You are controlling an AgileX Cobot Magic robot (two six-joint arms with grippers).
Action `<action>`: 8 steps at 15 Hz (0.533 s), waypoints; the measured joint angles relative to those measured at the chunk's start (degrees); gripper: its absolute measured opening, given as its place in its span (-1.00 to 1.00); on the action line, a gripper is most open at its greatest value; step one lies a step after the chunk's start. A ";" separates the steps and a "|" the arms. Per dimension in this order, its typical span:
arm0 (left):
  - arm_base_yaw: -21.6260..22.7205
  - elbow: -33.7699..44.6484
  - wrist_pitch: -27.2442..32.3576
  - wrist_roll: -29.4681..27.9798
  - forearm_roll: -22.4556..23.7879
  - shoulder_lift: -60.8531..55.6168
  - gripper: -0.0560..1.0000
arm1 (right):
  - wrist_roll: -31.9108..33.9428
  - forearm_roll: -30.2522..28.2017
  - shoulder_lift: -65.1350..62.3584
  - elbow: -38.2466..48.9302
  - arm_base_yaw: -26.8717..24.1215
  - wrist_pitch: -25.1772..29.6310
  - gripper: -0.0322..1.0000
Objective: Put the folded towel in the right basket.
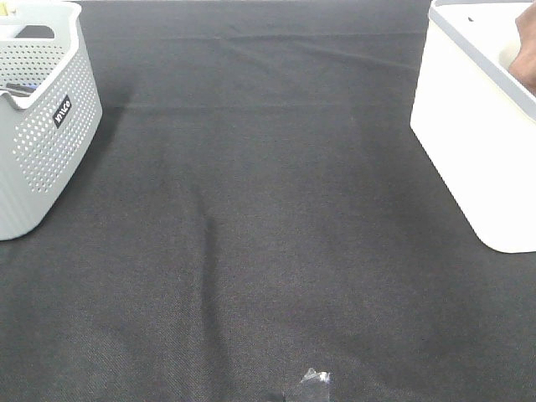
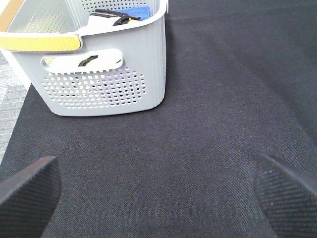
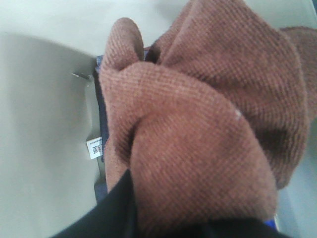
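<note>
The folded towel (image 3: 198,124) is reddish-brown and fills the right wrist view, bunched up close against my right gripper. Both black fingers show beneath it, and the jaws look shut on the cloth. The towel hangs inside the white right basket (image 1: 477,142), whose pale wall (image 3: 44,124) lies behind it. In the high view, only a brown edge of the towel (image 1: 528,42) shows over the basket's rim. My left gripper (image 2: 158,193) is open and empty over the black cloth, near the grey basket.
A grey perforated basket (image 1: 42,126) stands at the far left, also in the left wrist view (image 2: 99,74), holding a blue cloth (image 2: 132,12) and black items. Something blue with a white label (image 3: 94,148) lies under the towel. A small shiny object (image 1: 316,381) sits at the front edge.
</note>
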 joint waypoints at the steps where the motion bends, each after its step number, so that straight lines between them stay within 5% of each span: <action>1: 0.00 0.00 0.00 0.00 0.00 0.00 0.98 | 0.92 -0.06 0.06 0.11 0.00 -0.06 -0.27; 3: 0.00 0.00 0.00 0.00 0.00 0.00 0.98 | 0.92 -0.80 0.06 0.11 0.00 -0.11 0.60; 4: 0.00 0.00 0.00 0.00 0.00 0.00 0.98 | 0.80 -1.09 -0.06 0.11 0.00 -0.11 0.80; 8: 0.00 0.00 0.00 0.00 -0.06 0.00 0.98 | -1.78 -2.81 -3.95 0.11 2.01 -0.23 0.94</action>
